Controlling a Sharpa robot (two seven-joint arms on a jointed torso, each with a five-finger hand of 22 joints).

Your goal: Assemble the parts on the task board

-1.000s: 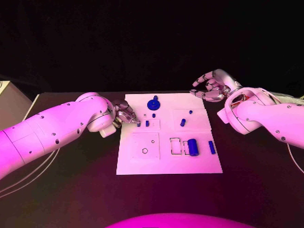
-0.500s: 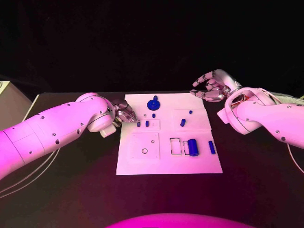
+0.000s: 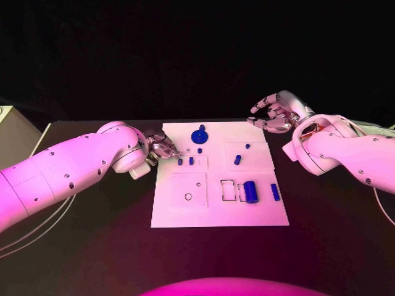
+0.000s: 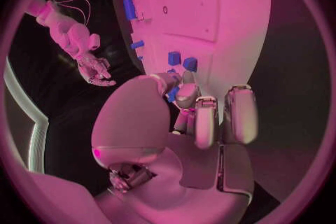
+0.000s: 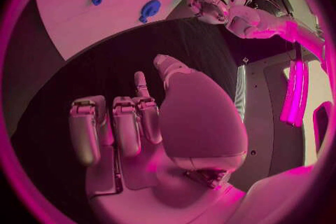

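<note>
The white task board (image 3: 217, 213) lies in the middle of the black table. On it are a blue gear (image 3: 200, 134) at the far end, a large blue cylinder (image 3: 250, 191), a slim blue bar (image 3: 275, 192) and several small blue pieces (image 3: 191, 161). My left hand (image 3: 163, 148) sits at the board's left edge beside those small pieces, fingers curled toward the thumb (image 4: 185, 92). A blue bit (image 4: 171, 95) shows between thumb and finger; whether it is held is unclear. My right hand (image 3: 276, 114) hovers past the board's far right corner, fingers loosely spread and holding nothing.
A pale box (image 3: 2, 132) stands off the table's left side. The board has square recesses and a round hole (image 3: 187, 196) near its front left. Bare black table surrounds the board on the near side and to the right.
My left hand has edged slightly toward the far side of the board. The right hand and the parts on the board have stayed put.
</note>
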